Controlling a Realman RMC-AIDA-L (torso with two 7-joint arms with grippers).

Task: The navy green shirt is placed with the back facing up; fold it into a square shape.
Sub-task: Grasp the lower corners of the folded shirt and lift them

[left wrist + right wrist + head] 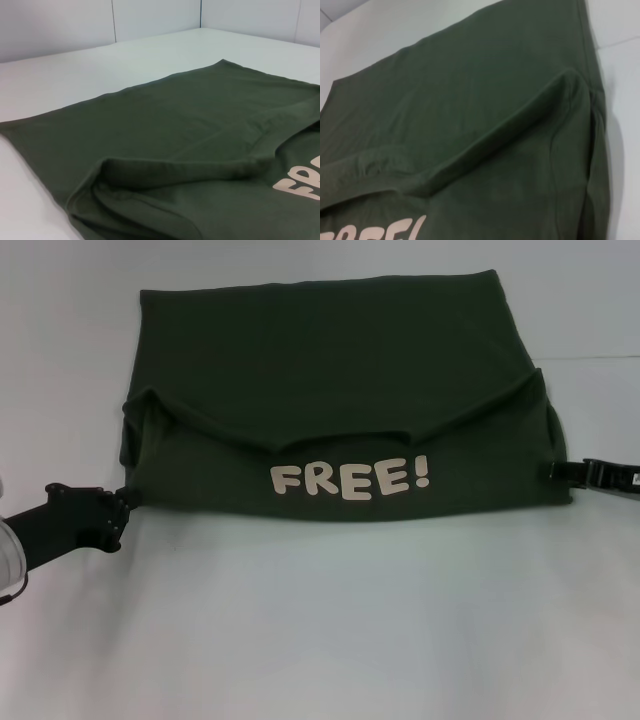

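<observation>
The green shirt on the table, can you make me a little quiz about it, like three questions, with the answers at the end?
1. True or false: the green shirt shows no writing at all.
2. Which part is folded over on top? A) the near part with the word B) the far plain part
3. Fill in: the left pincer is at the shirt's near left corner, and the right pincer is at its ___ edge.

Key:
1. False, pale letters spell FREE!
2. A
3. right
</observation>
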